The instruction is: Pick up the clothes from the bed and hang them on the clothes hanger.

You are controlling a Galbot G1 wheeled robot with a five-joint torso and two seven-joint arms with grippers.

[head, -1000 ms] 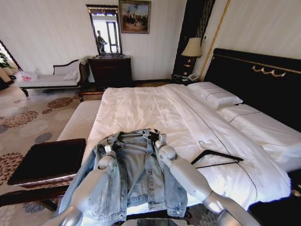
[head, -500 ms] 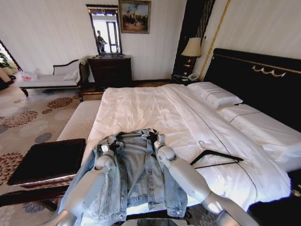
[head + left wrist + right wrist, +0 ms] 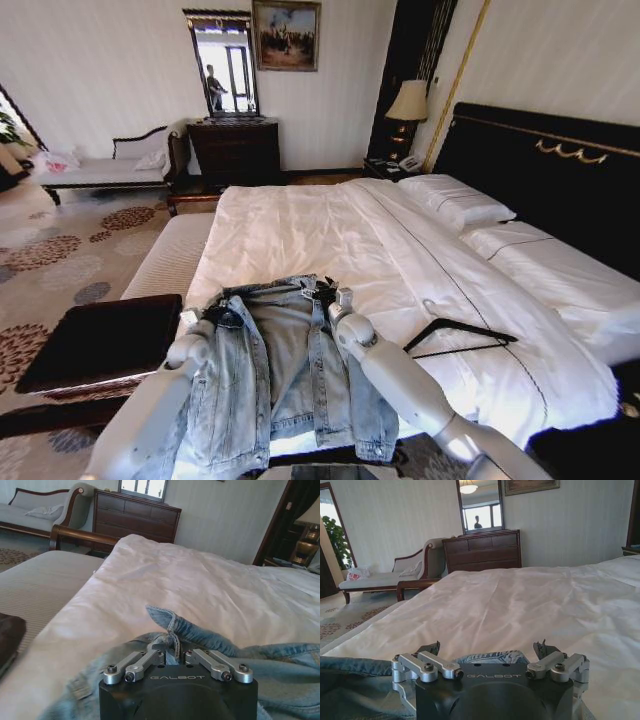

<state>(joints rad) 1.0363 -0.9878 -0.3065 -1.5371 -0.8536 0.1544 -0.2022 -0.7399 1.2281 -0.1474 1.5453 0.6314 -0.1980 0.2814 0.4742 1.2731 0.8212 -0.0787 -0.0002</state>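
Head view first: jacket (image 3: 285,375) lies spread open near the foot corner of the bed (image 3: 330,235), on the white duvet. The left gripper (image 3: 222,315) sits at its left shoulder, the right gripper (image 3: 330,293) at the collar. The hanger (image 3: 462,335) lies on the duvet to the right, apart from the jacket.

Left wrist view: the left gripper (image 3: 172,654) is pinched tight on a raised fold of jacket (image 3: 172,625) denim, lifted off the bed (image 3: 200,587).

Right wrist view: the right gripper (image 3: 490,652) stands spread wide, fingers (image 3: 431,649) either side of the jacket (image 3: 490,656) collar, low over the bed (image 3: 520,605).
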